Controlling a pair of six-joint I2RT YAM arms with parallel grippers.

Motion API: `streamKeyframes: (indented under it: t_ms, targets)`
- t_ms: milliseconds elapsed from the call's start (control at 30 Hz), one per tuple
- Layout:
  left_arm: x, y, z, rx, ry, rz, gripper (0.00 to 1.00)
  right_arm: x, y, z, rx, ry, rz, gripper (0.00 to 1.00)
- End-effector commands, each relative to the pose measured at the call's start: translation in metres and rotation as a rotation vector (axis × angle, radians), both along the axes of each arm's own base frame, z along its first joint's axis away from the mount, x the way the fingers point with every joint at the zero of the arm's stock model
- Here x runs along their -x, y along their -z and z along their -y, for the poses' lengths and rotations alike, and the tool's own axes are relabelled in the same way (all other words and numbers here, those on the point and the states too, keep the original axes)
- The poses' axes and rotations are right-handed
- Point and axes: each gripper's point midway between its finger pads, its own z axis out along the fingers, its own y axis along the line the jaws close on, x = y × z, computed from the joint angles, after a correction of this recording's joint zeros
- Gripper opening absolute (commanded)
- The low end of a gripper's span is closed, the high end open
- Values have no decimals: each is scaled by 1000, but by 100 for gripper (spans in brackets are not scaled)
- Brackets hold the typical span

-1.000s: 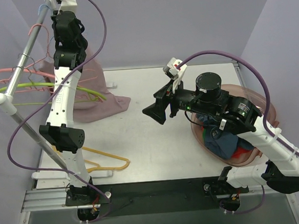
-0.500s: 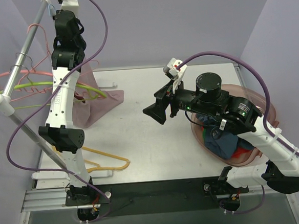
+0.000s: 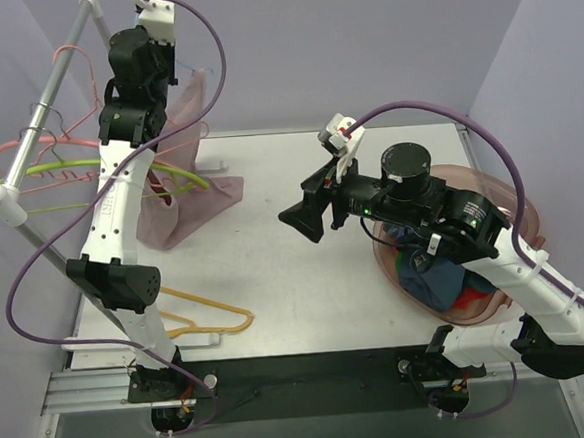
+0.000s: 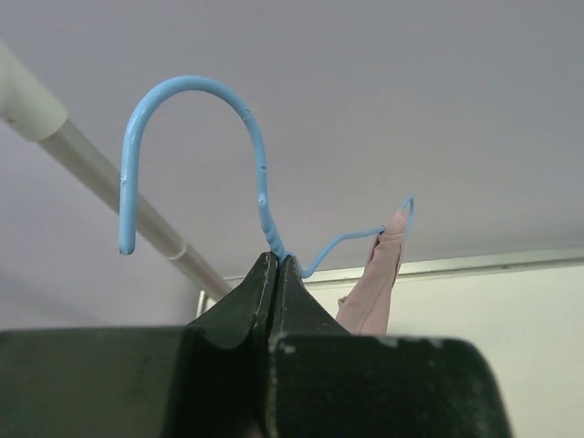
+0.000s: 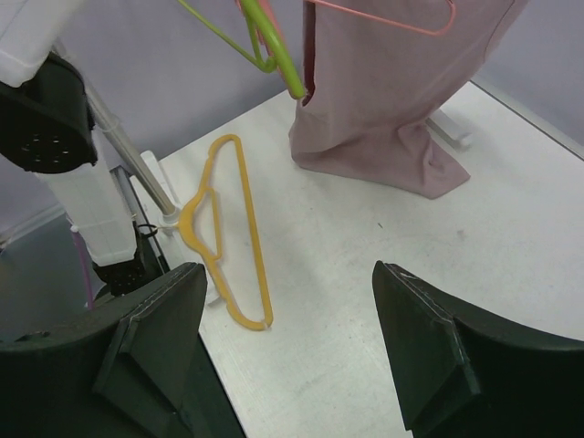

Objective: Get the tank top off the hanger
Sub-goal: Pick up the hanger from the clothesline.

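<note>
My left gripper (image 4: pixel 276 262) is shut on the twisted neck of a blue wire hanger (image 4: pixel 194 85), whose hook stands free in front of the white rail (image 4: pixel 109 187). The pinkish tank top (image 4: pixel 377 278) hangs from the hanger's shoulder. In the top view the left gripper (image 3: pixel 159 38) is raised at the back left, and the tank top (image 3: pixel 184 176) drapes down with its hem on the table. My right gripper (image 3: pixel 297 224) hovers open over the table's middle, facing the tank top (image 5: pixel 383 109), nothing between its fingers (image 5: pixel 155 319).
The rail (image 3: pixel 35 127) slants along the left side with a green hanger (image 3: pixel 63 168) and pink hangers (image 3: pixel 21 148) on it. A yellow hanger (image 3: pixel 203 310) lies at the front left of the table. A pink basket (image 3: pixel 517 208) of clothes sits under the right arm.
The left gripper closed on the hanger's neck and moved right with the tank top; its hem slid left across the table. The right arm stayed still.
</note>
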Motion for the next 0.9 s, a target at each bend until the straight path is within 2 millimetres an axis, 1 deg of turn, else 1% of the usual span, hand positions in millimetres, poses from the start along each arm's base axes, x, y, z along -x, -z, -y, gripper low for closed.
streamKeyframes:
  t_ms: [0, 33, 67, 133, 167, 200, 267, 333, 367, 400, 433, 467, 500, 533, 567, 600, 633, 667, 700, 733, 767, 800, 833, 867]
  targets:
    - [36, -54, 43, 88, 267, 128, 0, -10, -6, 6, -36, 80, 22, 75]
    - [37, -48, 49, 90, 299, 113, 0, -12, -4, 8, -36, 96, 20, 75]
    - [43, -53, 55, 98, 330, 125, 0, -14, -2, 10, -36, 114, 19, 75]
    - [50, -50, 71, 102, 416, 110, 0, -20, -4, 17, -53, 172, 19, 75]
    - [58, -53, 76, 114, 447, 112, 0, -22, 0, 20, -52, 194, 14, 75]
    - [63, -53, 86, 117, 507, 110, 0, -25, 1, 23, -60, 222, 4, 75]
    - [74, -57, 94, 139, 563, 117, 0, -32, 3, 30, -67, 270, -1, 75]
    - [84, -59, 106, 158, 636, 116, 0, -32, -2, 35, -98, 290, 10, 75]
    - [90, -62, 109, 178, 656, 121, 0, -34, 4, 38, -97, 303, 8, 75]
    - [94, -62, 116, 191, 678, 118, 0, -36, 6, 41, -104, 317, 7, 75]
    - [102, -66, 121, 215, 709, 119, 0, -41, 1, 45, -146, 356, 2, 74]
    - [105, -66, 126, 225, 728, 119, 0, -45, 2, 51, -166, 391, -9, 74]
    - [111, -66, 136, 232, 762, 115, 0, -49, 4, 52, -184, 416, -27, 73]
    - [119, -71, 140, 239, 781, 122, 0, -51, 4, 55, -207, 442, -46, 73]
    - [122, -68, 145, 240, 792, 115, 0, -54, 3, 59, -218, 475, -48, 73]
    - [131, -69, 156, 242, 821, 113, 0, -57, 3, 61, -228, 499, -53, 72]
    - [140, -74, 160, 244, 843, 128, 0, -59, 1, 63, -252, 521, -66, 72]
    - [146, -75, 165, 273, 864, 124, 0, -63, 0, 68, -261, 560, -62, 72]
    - [148, -69, 170, 282, 880, 109, 0, -66, -4, 71, -280, 581, -58, 72]
    - [161, -78, 177, 301, 913, 131, 0, -69, -5, 74, -292, 607, -58, 71]
    - [166, -79, 180, 309, 929, 132, 0, -73, -4, 77, -301, 639, -66, 71]
    - [167, -72, 183, 321, 935, 117, 0, -79, -5, 83, -313, 680, -64, 71]
    - [176, -80, 184, 340, 950, 142, 0, -81, -4, 86, -320, 701, -66, 71]
    - [180, -79, 186, 348, 963, 139, 0, -84, -4, 88, -337, 723, -81, 71]
